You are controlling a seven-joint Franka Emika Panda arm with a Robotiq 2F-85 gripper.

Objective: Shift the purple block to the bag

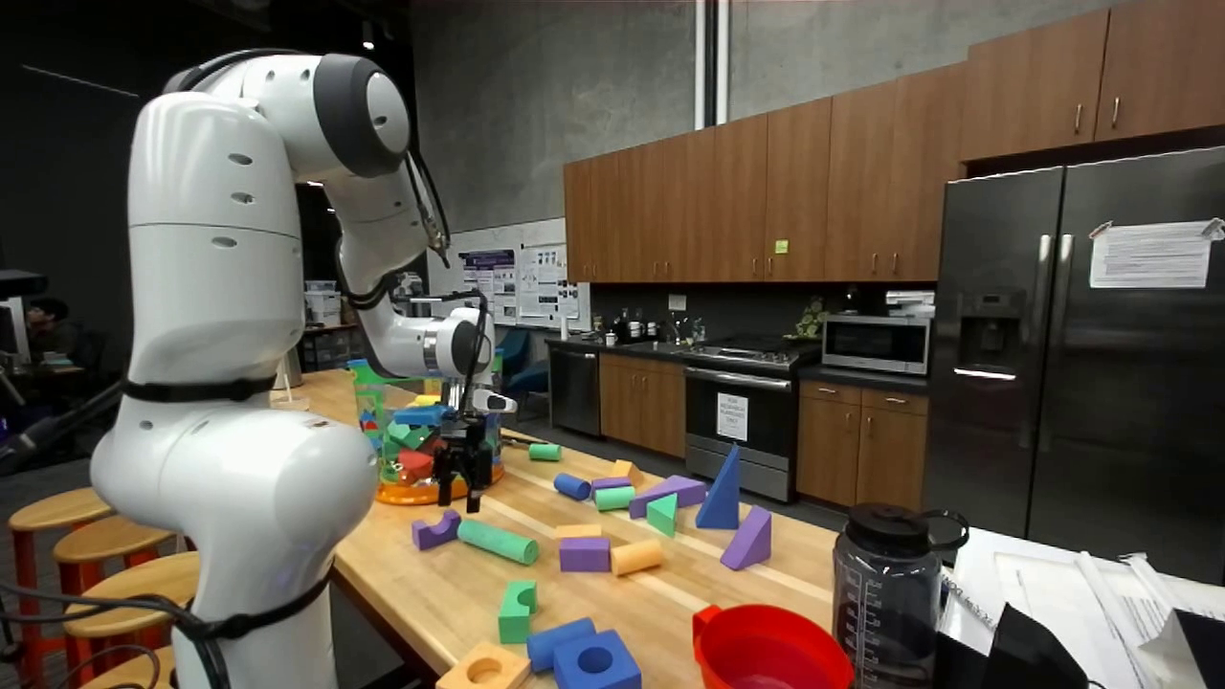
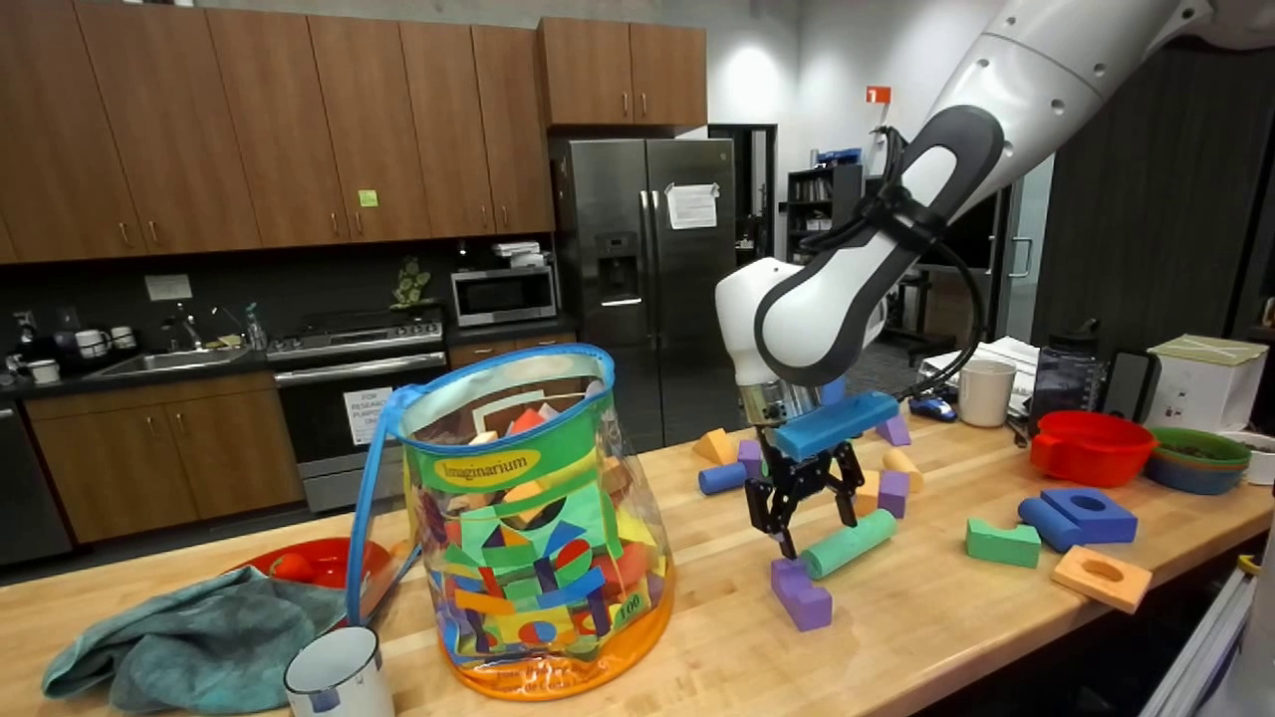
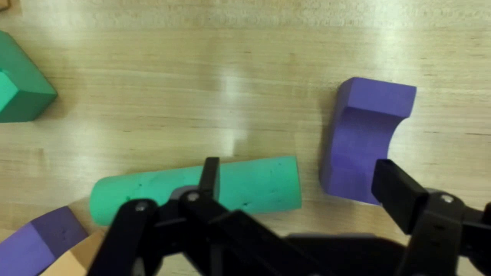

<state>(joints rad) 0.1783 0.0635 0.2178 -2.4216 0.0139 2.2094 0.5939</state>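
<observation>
The black two-finger gripper is spread wide above the pale wooden table. Close by one fingertip lies the purple block with a curved notch — its edge partly hidden behind that fingertip in the wrist view. The clear plastic bag, blue-rimmed, stands apart from both.

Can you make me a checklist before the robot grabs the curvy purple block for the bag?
1. Gripper open: ok.
2. Gripper lined up over the curvy purple block: not ok; in the wrist view one jaw overlaps it, and part of the green cylinder shows between the jaws.
3. Curvy purple block apart from the green cylinder: ok, the wrist view shows a gap.
4. Gripper low enough to grip: not ok, still too high.
5. Bag open at the top: looks ok.
</observation>
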